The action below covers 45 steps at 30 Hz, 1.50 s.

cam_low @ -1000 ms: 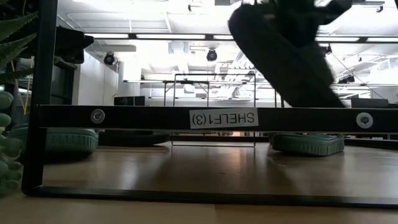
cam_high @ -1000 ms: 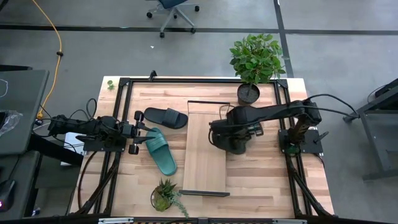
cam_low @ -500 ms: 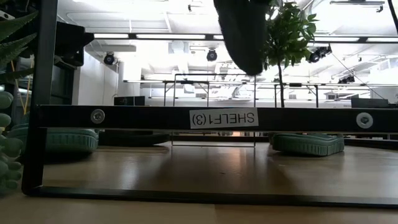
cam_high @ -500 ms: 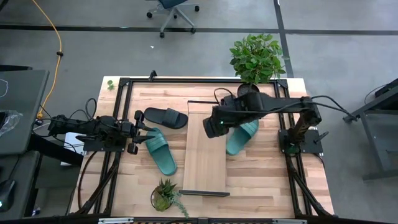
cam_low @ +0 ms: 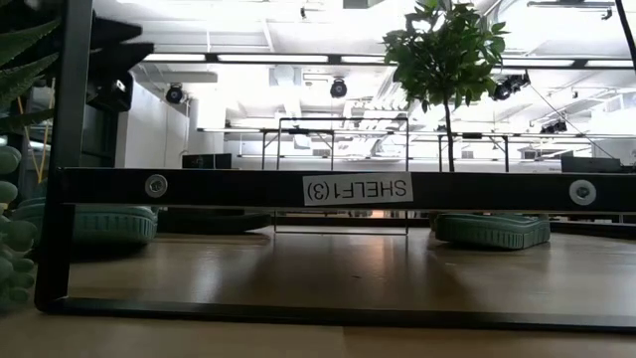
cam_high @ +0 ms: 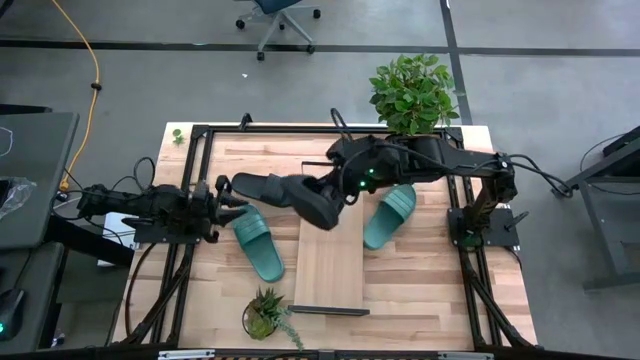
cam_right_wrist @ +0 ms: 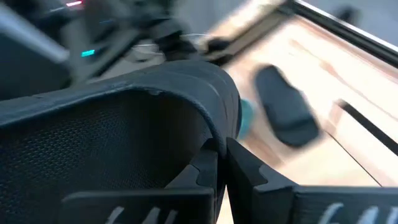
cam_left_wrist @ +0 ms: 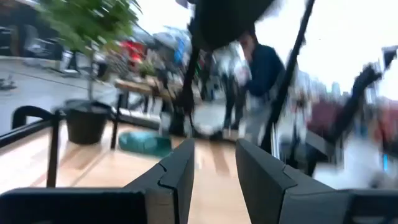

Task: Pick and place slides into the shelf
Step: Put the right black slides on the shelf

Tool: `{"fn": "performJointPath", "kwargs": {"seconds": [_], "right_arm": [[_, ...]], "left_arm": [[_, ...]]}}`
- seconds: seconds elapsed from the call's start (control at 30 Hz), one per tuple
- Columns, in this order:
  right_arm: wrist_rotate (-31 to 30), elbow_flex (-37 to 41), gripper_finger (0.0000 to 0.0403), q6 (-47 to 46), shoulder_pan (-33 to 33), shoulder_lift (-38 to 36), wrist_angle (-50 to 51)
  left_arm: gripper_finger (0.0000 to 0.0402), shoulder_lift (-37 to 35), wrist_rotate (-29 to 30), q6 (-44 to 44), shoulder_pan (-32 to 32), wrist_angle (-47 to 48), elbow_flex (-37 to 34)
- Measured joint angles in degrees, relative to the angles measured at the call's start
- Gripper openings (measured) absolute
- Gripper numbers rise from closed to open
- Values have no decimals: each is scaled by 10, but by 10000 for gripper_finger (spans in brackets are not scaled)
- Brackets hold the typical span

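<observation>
The left gripper (cam_high: pixel 225 207) waits at the table's (cam_high: pixel 420 290) left side with its fingers (cam_left_wrist: pixel 177 177) parted, close to a teal slide (cam_high: pixel 258 243) lying just left of the shelf (cam_high: pixel 330 270). A black slide (cam_high: pixel 262 187) lies beyond it, also off the shelf. The right gripper (cam_high: pixel 335 195) is clamped on another black slide (cam_high: pixel 313 203), apparently held in the air over the shelf's left edge, though the blur hides its height. A second teal slide (cam_high: pixel 389 215) lies right of the shelf, near a plant (cam_high: pixel 412 95).

Right claw (cam_high: pixel 335 198) swung black slide (cam_high: pixel 308 200) leftward over shelf (cam_high: pixel 328 255).
</observation>
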<state>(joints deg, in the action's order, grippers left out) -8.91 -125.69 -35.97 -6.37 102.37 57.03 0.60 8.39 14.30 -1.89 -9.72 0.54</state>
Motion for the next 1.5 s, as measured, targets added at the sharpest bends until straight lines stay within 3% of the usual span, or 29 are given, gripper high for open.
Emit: {"fn": "performJointPath", "kwargs": {"seconds": [0.2,0.5,0.8,1.0,1.1,1.2,1.37,1.5], "right_arm": [[45,0,0,120,0,0,7],[118,0,0,200,16,0,-14],[137,1,0,215,27,0,-22],[147,1,0,210,26,0,-22],[150,1,0,209,26,0,-22],[155,1,0,208,26,0,-23],[186,1,0,209,26,0,-48],[200,1,0,209,26,0,-64]], "left_arm": [[106,0,70,110,0,-101,0],[106,5,35,144,0,-139,0],[106,4,47,144,0,-177,0],[106,4,103,148,0,-193,0],[106,4,70,60,0,-232,17],[106,4,35,-39,0,-167,73],[106,64,38,-137,0,73,205],[106,151,16,-203,0,113,282]]}}
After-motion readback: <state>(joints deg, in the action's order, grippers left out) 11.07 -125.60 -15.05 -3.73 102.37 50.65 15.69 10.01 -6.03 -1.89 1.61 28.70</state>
